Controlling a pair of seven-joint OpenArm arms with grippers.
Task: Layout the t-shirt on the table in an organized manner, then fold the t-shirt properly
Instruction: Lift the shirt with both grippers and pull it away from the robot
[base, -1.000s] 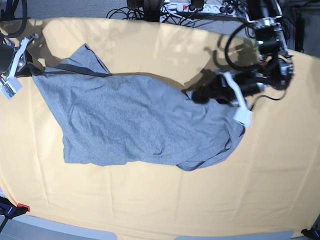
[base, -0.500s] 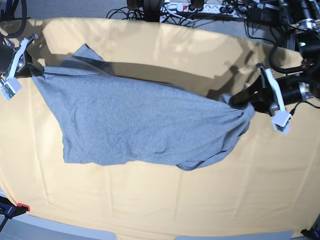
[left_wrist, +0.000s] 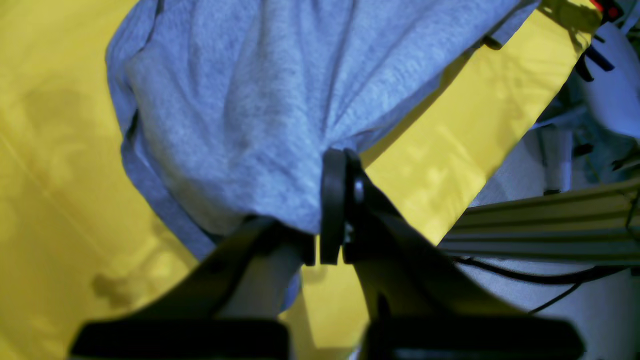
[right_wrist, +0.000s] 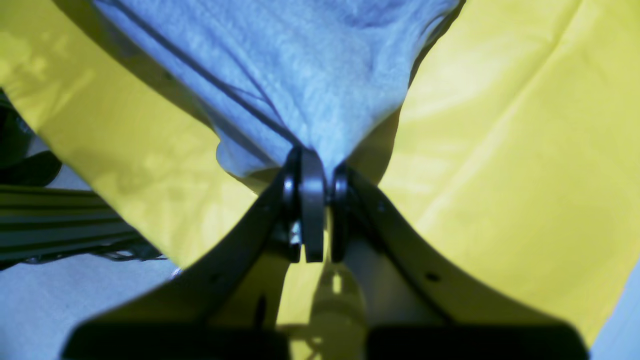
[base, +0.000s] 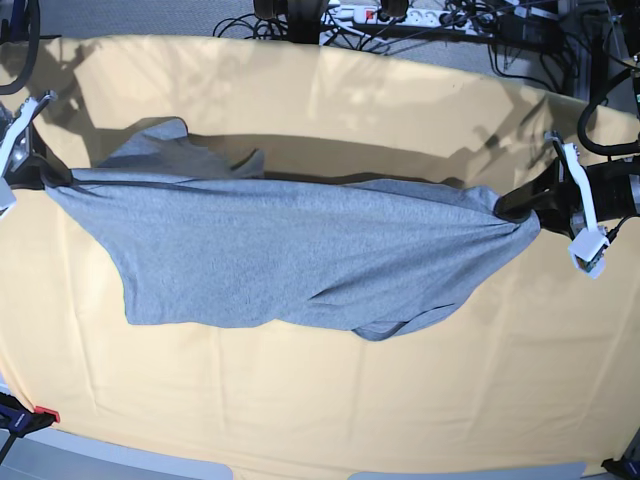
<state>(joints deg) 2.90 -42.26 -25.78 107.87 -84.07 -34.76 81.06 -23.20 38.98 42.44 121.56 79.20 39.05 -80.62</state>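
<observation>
My left gripper and right gripper each clenched an edge of the t-shirt, stretched above the table.

Bright, uneven light falls across the table in the base view, whose edges bow with wide-angle distortion. A dark shadow band lies on the cloth just behind the t-shirt. Both wrist views run oversaturated yellow with a blue cast on the fabric; near gripper parts blur into black shapes, and pale dappled patches mottle the cloth.
</observation>
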